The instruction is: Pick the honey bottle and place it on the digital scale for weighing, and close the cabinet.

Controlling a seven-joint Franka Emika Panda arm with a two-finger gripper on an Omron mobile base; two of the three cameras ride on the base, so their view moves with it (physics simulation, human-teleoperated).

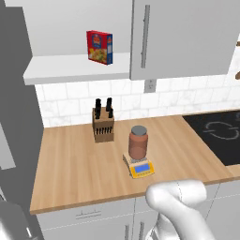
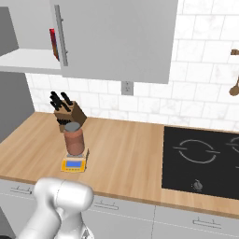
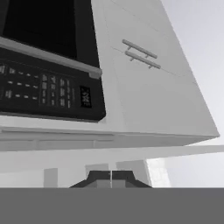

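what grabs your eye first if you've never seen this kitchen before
The honey bottle standing on the yellow digital scale near the front of the wooden counter. Above it, the cabinet has its left side open, with a red and blue cereal box on the white shelf. A knife block stands at the backsplash.

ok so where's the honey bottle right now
The honey bottle stands upright on the digital scale, mid-counter in the left base view, just right of and in front of the knife block.
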